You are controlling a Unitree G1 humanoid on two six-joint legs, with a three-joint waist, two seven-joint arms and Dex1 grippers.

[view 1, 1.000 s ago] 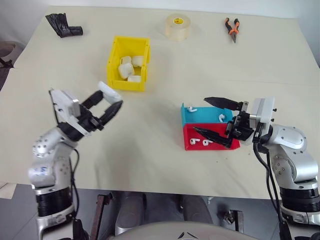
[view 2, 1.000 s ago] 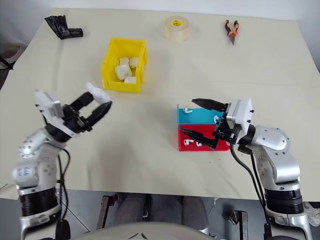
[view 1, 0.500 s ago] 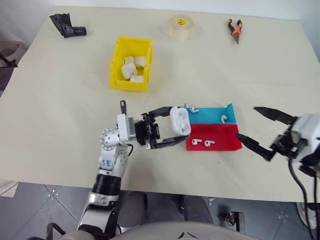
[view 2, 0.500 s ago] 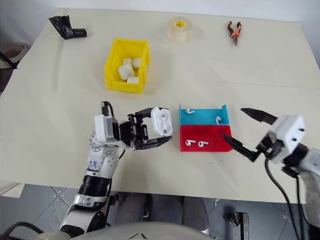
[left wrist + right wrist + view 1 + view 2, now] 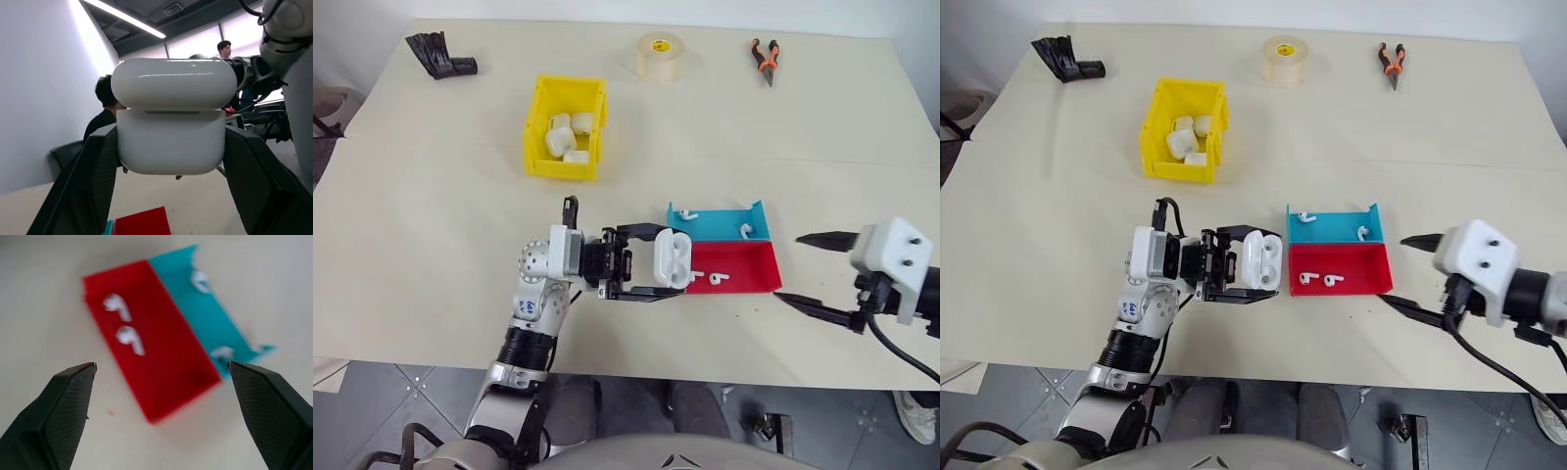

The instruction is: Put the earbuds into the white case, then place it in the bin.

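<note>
Left hand (image 5: 651, 265) reaches sideways, clamped on the white case (image 5: 672, 258); right hand (image 5: 811, 270) hangs wide open, empty.

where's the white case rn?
In the left eye view the white case is clamped in the left gripper, lid open, held just left of the red tray near the table's front edge.

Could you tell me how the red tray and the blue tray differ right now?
The red tray lies nearer the robot; the blue tray sits just behind it, touching it. In the red tray the two earbuds lie close together near its left end; in the blue tray the two are far apart, one at each end. Both are shallow, similar in size, and each holds two earbuds.
</note>
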